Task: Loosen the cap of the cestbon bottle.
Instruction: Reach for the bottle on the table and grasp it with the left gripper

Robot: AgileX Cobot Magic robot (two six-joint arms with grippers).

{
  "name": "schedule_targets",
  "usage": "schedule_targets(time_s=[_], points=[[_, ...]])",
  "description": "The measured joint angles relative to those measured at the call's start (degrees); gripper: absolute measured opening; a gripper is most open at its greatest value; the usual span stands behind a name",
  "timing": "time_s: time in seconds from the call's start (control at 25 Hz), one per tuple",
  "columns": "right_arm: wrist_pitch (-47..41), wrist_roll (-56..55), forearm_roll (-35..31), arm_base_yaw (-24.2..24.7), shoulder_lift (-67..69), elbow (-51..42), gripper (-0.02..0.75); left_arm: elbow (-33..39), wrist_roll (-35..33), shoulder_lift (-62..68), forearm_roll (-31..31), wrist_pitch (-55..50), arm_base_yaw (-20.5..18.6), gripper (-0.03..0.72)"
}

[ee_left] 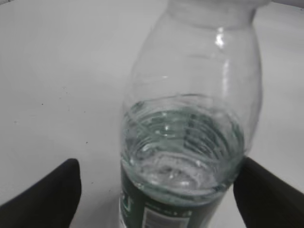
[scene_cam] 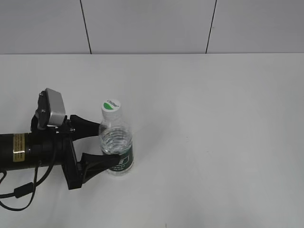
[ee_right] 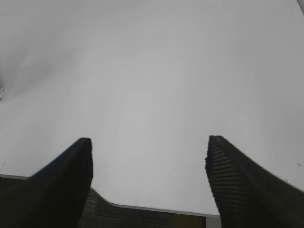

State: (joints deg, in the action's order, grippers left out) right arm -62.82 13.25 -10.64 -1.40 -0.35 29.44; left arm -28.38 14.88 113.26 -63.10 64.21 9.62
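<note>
The cestbon bottle [scene_cam: 115,142] stands upright on the white table, clear, partly filled with water, with a dark green label band at its base. Its white cap [scene_cam: 111,105] with a green half-circle sits on the neck. My left gripper [scene_cam: 107,142] is open, one black finger on each side of the bottle's lower body. In the left wrist view the bottle [ee_left: 190,142] fills the frame between the jaws [ee_left: 156,175]; the right finger is at its side, the left finger stands apart, and the cap is cut off at the top. My right gripper [ee_right: 149,147] is open and empty.
The white table [scene_cam: 213,118] stretches to a grey panelled wall [scene_cam: 152,23] at the back. The right wrist view shows bare table [ee_right: 152,71] and its near edge [ee_right: 156,209] below the jaws. The right arm is outside the exterior view.
</note>
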Motion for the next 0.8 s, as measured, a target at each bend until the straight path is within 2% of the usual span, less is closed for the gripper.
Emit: schedule_targets(time_s=[0.16,0.4,0.56,0.8], points=[[0.0,0.0,0.0,0.0,0.0,0.0,0.568,-0.51,0.69,0.24,-0.15,-0.21,0.91,0.587],[0.0,0.0,0.0,0.0,0.0,0.0,0.568,-1.76,0.89,0.35,0.39,-3.96,4.65,0.587],[0.0,0.0,0.0,0.0,0.0,0.0,0.568,-1.82,0.89,0.86,2.86,-4.86,4.87,0.587],[0.0,0.0,0.0,0.0,0.0,0.0,0.568,-1.98,0.93,2.29,3.27,-5.03,4.87,0.584]])
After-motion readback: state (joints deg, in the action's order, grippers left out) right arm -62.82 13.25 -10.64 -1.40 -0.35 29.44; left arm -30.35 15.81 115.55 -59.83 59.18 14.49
